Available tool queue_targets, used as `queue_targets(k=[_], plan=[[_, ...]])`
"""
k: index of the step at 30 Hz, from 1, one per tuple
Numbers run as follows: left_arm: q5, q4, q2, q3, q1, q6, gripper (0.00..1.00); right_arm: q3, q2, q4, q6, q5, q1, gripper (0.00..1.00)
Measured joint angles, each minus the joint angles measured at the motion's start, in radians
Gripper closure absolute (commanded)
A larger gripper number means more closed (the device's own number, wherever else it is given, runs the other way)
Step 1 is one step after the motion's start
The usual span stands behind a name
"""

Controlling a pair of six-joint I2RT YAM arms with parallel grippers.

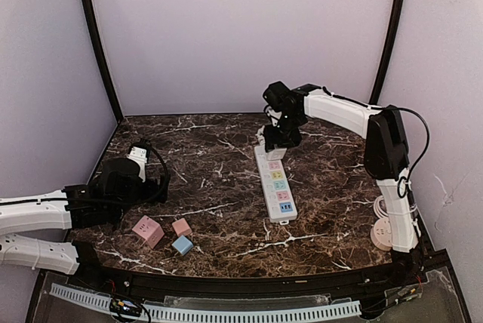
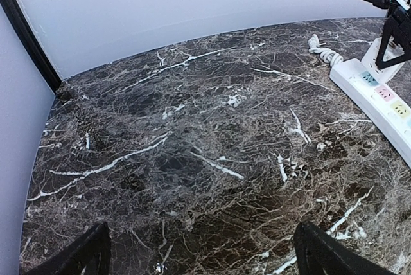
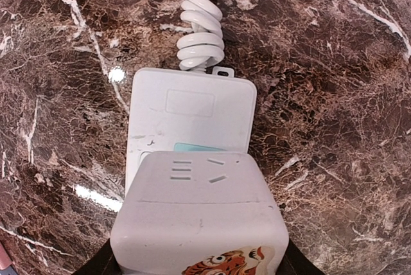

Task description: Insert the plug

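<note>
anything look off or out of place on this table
Nothing spilled or broken. The power strip lies flat, its cord coiled beyond the far end; the right pincer holds a white cube plug at that end.

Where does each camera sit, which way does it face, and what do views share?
Top external: above and behind the bases, looking down on the marble table; left arm and right arm show.
Left wrist: low over the table, facing the power strip; its open jaws' tips show at bottom.
Right wrist: looking straight down on the white cube plug its jaws hold over the strip's cord end.
Shared: the power strip, in all three.
</note>
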State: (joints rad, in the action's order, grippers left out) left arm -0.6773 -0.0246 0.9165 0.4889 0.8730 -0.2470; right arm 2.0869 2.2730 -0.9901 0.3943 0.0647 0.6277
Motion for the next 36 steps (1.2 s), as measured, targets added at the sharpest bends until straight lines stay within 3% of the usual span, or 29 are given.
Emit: queue_targets(k=[21, 27, 36], plan=[[0.004, 0.000, -0.001, 0.000, 0.000, 0.000, 0.01, -0.255, -0.150, 0.113, 0.015, -0.027, 0.028, 1.00], [0.004, 0.000, -0.001, -0.001, 0.000, 0.000, 0.01, -0.241, -0.150, 0.086, 0.028, -0.004, 0.035, 1.00], [0.002, 0.008, -0.001, -0.015, 0.000, 0.000, 0.01, -0.094, -0.076, 0.068, 0.028, -0.002, 0.011, 1.00]])
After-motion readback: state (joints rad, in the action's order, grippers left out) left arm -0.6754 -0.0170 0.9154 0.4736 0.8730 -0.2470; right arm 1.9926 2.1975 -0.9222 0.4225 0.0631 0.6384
